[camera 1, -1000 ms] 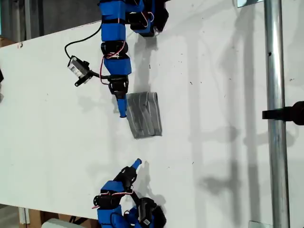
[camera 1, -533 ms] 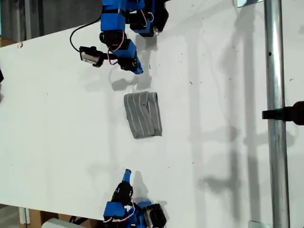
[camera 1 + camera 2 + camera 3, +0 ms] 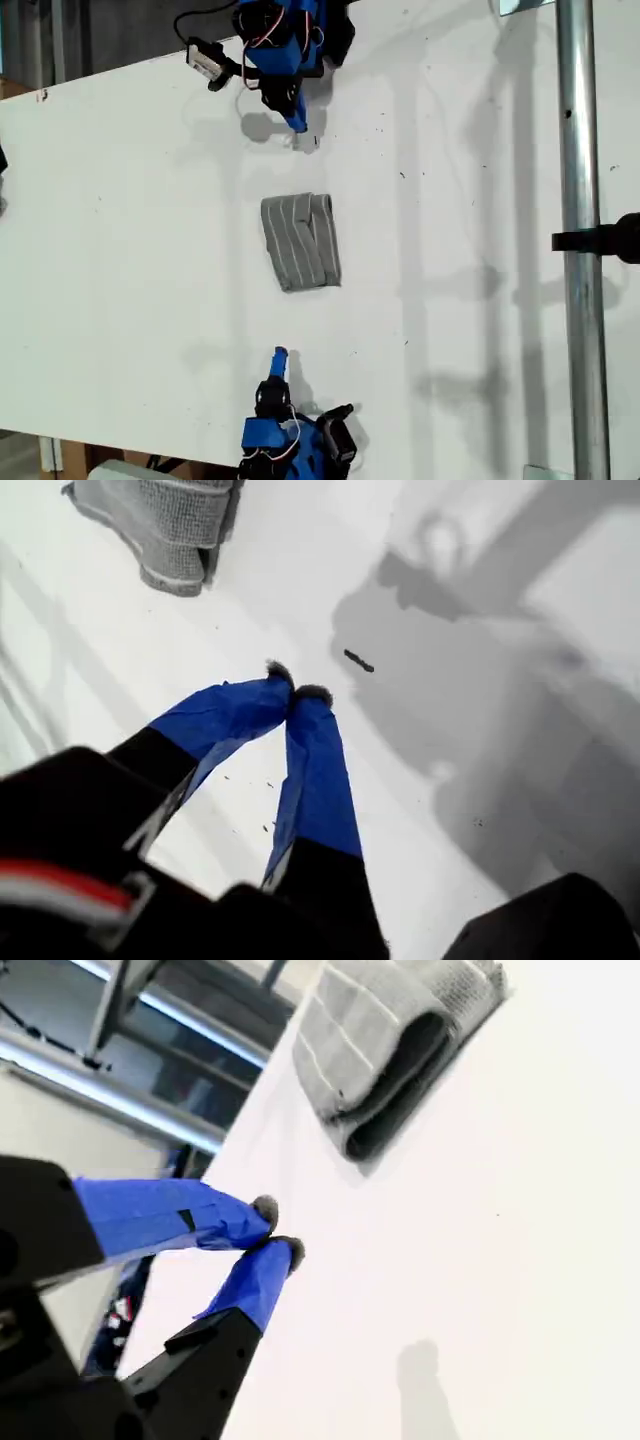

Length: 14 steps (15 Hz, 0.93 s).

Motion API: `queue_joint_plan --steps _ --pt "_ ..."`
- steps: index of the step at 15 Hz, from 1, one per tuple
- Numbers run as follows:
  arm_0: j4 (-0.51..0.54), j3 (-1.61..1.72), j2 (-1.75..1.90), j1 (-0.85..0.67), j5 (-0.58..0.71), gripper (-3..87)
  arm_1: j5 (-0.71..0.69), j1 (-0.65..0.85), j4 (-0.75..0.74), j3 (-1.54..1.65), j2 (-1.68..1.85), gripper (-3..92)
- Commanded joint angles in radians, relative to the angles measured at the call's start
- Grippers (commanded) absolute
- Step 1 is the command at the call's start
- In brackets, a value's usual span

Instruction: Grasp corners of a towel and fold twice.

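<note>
Both of our grippers, my first gripper [image 3: 297, 694] and my second gripper [image 3: 272, 1230], are pinched closed with nothing in them. One folded towel [image 3: 300, 241] lies on the white table [image 3: 120, 230] between our two arms, apart from both.

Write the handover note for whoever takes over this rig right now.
My first tool: shut, empty, over bare table.
My second tool: shut, empty, likewise.
The towel lies mid-table, folded into a compact layered bundle, apart from both tools.
Done: the folds appear made.
Left: probably nothing but checking that the bundle is neat.
</note>
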Motion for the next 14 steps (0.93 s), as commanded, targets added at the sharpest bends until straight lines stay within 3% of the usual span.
queue_joint_plan --steps 1,2,3,4,6,7,14 --pt "0.044 0.018 -0.005 0.011 -0.114 3.2 0.043 0.000 0.040 -0.009 0.005 -0.2" --pt "0.141 0.018 -0.005 0.006 -0.179 3.2 0.066 -0.012 0.054 -0.008 0.005 0.6" --pt "0.247 0.018 -0.005 0.008 -0.371 3.4 0.057 -0.028 0.060 -0.012 0.014 3.0" --pt "0.298 0.018 -0.020 0.006 -0.413 3.3 0.014 -0.025 0.071 -0.015 0.015 3.0" --pt "0.296 0.018 -0.005 0.008 0.123 3.4 -0.006 -0.026 0.072 -0.015 0.015 3.0" --pt "0.291 0.018 -0.005 0.012 0.202 3.2 -0.006 -0.026 0.072 -0.015 0.015 3.0" --pt "0.291 0.018 -0.005 0.009 0.201 2.9 -0.006 -0.026 0.072 -0.015 0.015 3.0"
